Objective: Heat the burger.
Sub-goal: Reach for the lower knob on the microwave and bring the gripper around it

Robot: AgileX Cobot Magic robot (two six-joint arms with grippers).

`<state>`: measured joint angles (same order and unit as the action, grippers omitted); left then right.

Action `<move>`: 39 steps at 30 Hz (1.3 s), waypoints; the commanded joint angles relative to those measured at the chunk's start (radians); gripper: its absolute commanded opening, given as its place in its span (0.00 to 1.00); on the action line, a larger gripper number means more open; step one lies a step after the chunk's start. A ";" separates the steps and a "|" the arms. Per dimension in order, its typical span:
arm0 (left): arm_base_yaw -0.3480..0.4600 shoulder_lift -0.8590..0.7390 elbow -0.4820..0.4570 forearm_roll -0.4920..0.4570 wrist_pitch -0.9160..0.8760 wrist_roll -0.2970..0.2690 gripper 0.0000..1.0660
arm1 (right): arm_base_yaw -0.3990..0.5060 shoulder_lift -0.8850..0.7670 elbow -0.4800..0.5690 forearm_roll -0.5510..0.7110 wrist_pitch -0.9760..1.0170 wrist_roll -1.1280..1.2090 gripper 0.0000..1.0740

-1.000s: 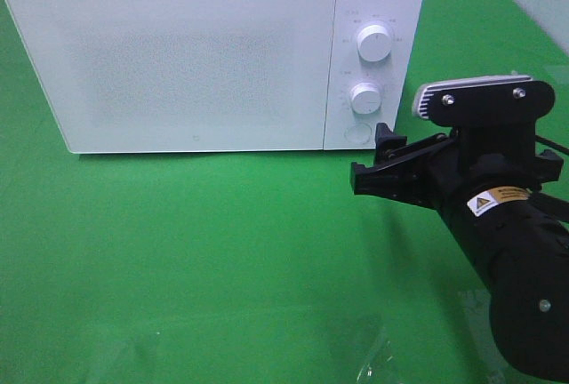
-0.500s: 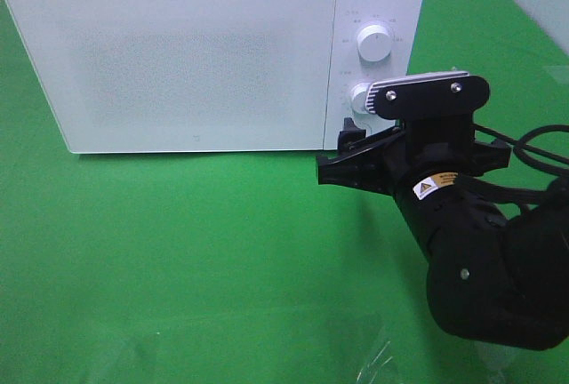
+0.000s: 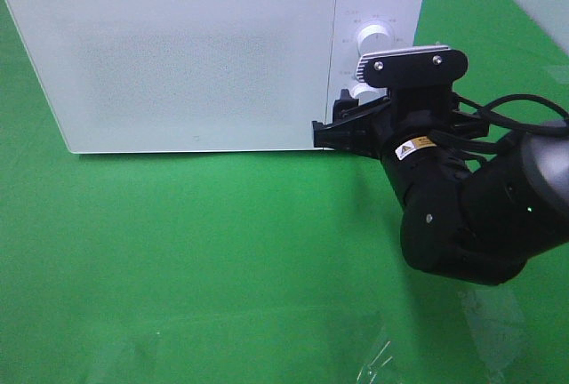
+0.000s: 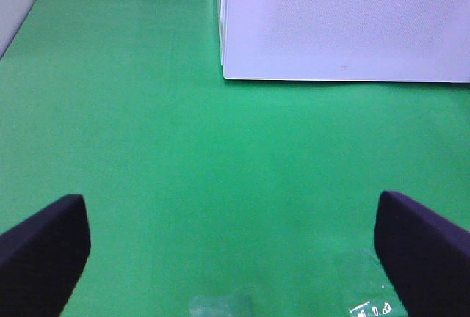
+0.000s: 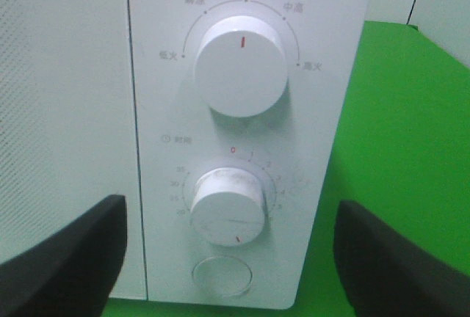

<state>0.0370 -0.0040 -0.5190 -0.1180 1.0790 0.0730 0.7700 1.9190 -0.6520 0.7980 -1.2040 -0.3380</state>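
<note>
The burger is out of view in every frame. The white microwave (image 3: pixel 196 55) stands at the back of the green cloth with its door closed. My right gripper (image 3: pixel 342 124) is open, right in front of the control panel at the microwave's right end. In the right wrist view its two dark fingers (image 5: pixel 62 258) flank the lower timer knob (image 5: pixel 228 207) and the round button (image 5: pixel 222 275), with the upper power knob (image 5: pixel 240 66) above them. My left gripper (image 4: pixel 233 254) is open and empty over bare cloth, some way in front of the microwave's left corner (image 4: pixel 224 75).
A green cloth (image 3: pixel 178 251) covers the table. A crumpled piece of clear film (image 3: pixel 373 362) lies near the front edge, also visible as clear film (image 4: pixel 220 304) between the left fingers. The right arm's black body (image 3: pixel 462 215) fills the right side.
The right arm has swung left and up toward the microwave, bringing its open gripper against the control panel. The door stays closed.
</note>
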 commanded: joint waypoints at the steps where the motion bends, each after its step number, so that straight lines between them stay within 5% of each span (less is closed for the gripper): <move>1: 0.004 -0.023 0.003 -0.009 -0.010 -0.005 0.91 | -0.027 0.020 -0.043 -0.018 0.016 0.032 0.71; 39: 0.004 -0.017 0.003 -0.009 -0.010 -0.005 0.91 | -0.115 0.188 -0.233 -0.070 0.067 0.062 0.69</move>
<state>0.0370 -0.0040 -0.5190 -0.1180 1.0790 0.0730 0.6690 2.1070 -0.8590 0.7390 -1.1110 -0.2830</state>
